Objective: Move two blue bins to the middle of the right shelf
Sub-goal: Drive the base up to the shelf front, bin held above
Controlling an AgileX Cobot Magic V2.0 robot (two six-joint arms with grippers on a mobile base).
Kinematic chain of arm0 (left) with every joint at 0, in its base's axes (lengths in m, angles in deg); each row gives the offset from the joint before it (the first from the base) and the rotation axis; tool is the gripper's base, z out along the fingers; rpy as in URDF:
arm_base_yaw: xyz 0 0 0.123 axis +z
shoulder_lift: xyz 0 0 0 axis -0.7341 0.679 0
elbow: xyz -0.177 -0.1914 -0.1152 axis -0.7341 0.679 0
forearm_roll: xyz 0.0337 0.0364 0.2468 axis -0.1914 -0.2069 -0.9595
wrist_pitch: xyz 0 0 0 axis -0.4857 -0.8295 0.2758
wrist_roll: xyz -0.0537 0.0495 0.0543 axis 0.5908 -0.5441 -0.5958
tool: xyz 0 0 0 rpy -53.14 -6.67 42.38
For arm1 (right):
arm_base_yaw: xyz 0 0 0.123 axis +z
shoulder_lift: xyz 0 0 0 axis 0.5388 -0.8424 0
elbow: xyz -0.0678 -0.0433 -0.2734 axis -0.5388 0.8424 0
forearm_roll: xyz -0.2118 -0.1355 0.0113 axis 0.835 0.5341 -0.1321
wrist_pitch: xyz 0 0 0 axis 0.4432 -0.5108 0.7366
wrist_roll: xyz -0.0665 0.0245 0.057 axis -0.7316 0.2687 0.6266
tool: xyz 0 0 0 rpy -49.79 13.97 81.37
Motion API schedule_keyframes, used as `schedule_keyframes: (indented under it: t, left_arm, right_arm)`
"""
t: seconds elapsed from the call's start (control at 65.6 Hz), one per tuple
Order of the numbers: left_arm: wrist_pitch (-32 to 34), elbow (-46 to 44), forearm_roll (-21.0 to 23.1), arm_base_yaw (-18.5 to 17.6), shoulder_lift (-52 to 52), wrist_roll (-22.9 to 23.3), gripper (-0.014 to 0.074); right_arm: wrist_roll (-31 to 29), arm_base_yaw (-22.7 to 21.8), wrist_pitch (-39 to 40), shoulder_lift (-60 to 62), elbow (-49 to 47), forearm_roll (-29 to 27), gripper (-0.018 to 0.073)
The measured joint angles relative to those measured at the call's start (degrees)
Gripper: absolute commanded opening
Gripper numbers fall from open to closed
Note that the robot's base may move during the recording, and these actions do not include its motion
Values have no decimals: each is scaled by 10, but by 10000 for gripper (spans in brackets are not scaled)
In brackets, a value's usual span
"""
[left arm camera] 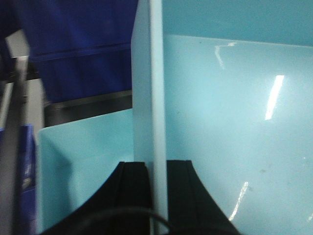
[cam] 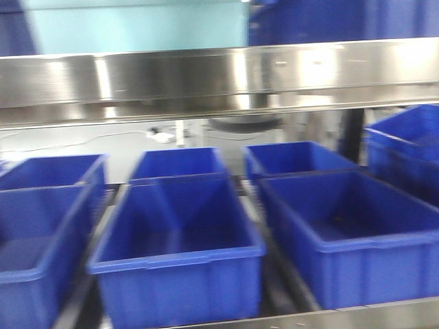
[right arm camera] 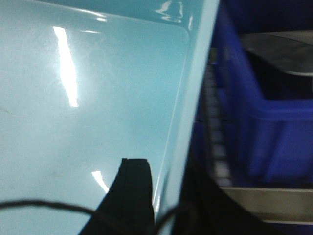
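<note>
Carry step, I judge: L gripper [left arm camera: 156,169] & R gripper [right arm camera: 165,188] each pinch a wall of the light-blue bin [left arm camera: 234,122] between them. Next: keep it level, find a slot on the shelf [cam: 206,75] ahead.

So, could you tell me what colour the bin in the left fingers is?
The bin is pale turquoise, clearest in the left wrist view.

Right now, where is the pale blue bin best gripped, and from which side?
On a side wall of the pale blue bin, at the rim, coming in over the open top so the jaws straddle it, one inside, one outside, as the left gripper does. The wall is thin and flat; the body looks too wide to span.
</note>
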Motion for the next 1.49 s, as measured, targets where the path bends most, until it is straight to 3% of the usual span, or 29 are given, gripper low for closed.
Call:
schedule_keyframes:
  t: [1.493]
  left_arm:
    - [1,0,-1,0,0,0,-111]
  right_arm:
    - [0,0,-2,0,0,-1,-151]
